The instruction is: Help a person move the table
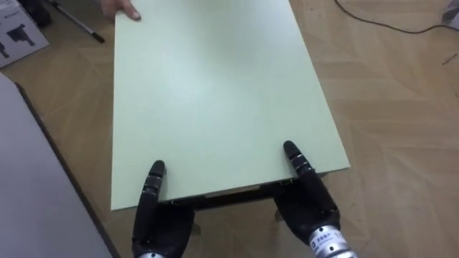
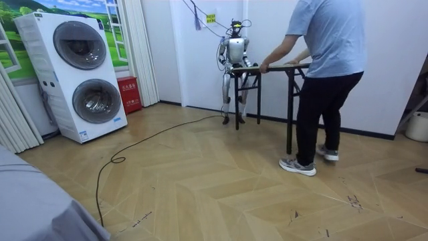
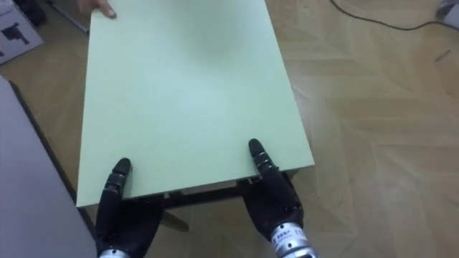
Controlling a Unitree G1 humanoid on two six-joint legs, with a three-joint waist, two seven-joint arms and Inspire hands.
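Observation:
A pale green table runs away from me over the wood floor. My left hand and right hand clamp its near edge, each with the thumb laid on top and the fingers hidden under the board. At the far left corner a person's hand holds the other end. In the room view I stand by the white wall at one end of the table, and the person bends over the end nearer the camera with both hands on it.
A grey surface lies close along my left. A dark cable crosses the floor at the far right and a printed box sits far left. Stacked washing machines stand at the room view's left.

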